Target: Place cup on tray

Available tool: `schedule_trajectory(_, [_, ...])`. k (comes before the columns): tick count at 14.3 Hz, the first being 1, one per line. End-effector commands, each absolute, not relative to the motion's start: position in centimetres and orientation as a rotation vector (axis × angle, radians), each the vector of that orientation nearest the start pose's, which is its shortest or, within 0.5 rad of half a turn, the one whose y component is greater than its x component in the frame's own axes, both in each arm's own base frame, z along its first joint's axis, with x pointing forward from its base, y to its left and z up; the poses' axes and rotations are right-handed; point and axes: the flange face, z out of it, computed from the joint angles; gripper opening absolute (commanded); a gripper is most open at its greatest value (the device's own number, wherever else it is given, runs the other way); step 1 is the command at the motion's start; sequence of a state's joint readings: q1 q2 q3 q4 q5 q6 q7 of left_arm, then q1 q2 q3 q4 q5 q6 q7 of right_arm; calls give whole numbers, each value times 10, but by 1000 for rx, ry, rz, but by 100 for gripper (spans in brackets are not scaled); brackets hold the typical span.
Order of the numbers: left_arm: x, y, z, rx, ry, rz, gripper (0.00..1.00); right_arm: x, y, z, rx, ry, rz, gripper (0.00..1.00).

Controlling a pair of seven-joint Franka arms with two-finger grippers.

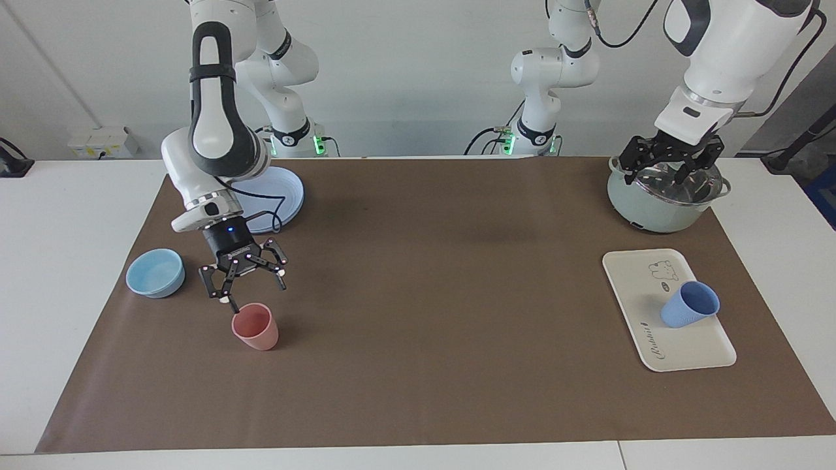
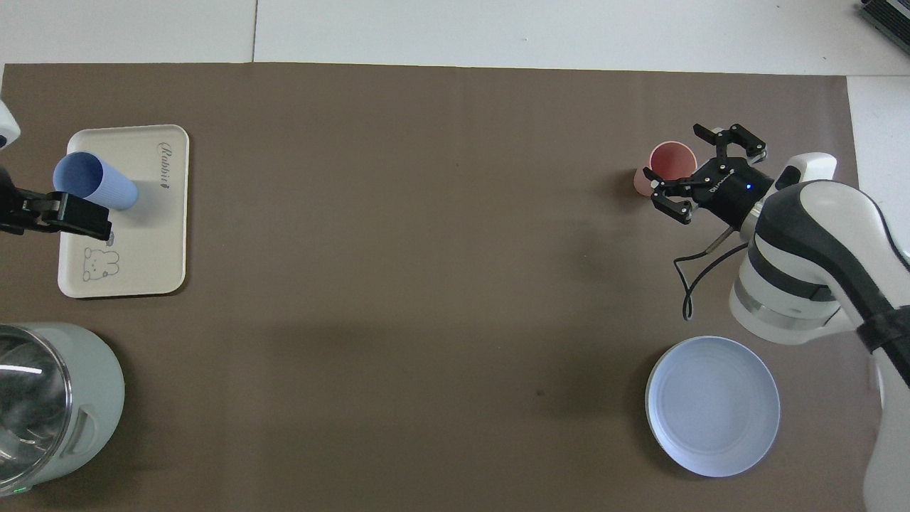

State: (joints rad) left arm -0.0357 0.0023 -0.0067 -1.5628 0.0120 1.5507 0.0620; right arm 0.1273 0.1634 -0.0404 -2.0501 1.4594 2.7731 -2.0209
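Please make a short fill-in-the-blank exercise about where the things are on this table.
1. The blue cup stands on the cream ____.
2. The right gripper, fingers open, is up over the ____ cup.
3. The left gripper hangs high over the ____.
4. The light-blue bowl lies toward the ____ arm's end of the table.

Missing words: tray; pink; table; right

Brown mat (image 1: 431, 313) covers white tabletop (image 1: 65, 261). Pale green pot (image 1: 659, 202) w/ glass lid at left arm's end. At right arm's end: lavender plate (image 1: 287, 186) nearest robots, light-blue bowl (image 1: 155, 273), pink tumbler (image 1: 256, 326) upright, farthest from robots.
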Motion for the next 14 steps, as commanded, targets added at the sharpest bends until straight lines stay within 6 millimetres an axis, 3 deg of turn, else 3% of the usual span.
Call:
schedule_trajectory(1, [547,-8,622,-3170,111,-16,99,610,2,414,-2475,-1152,-1246,100])
schedule_trajectory(4, [546,-8,620,-3170,101,-11,100,610,6,443,-2527,-1171,-1118,100])
schedule_trajectory(8, [546,-13,619,-3168,125,-11,100,594,-17,480,-2669,-1114,-864,100])
schedule_trajectory(14, [544,-12,618,-3130,127,19,100,565,-28,516,-2916,-698,-536,100])
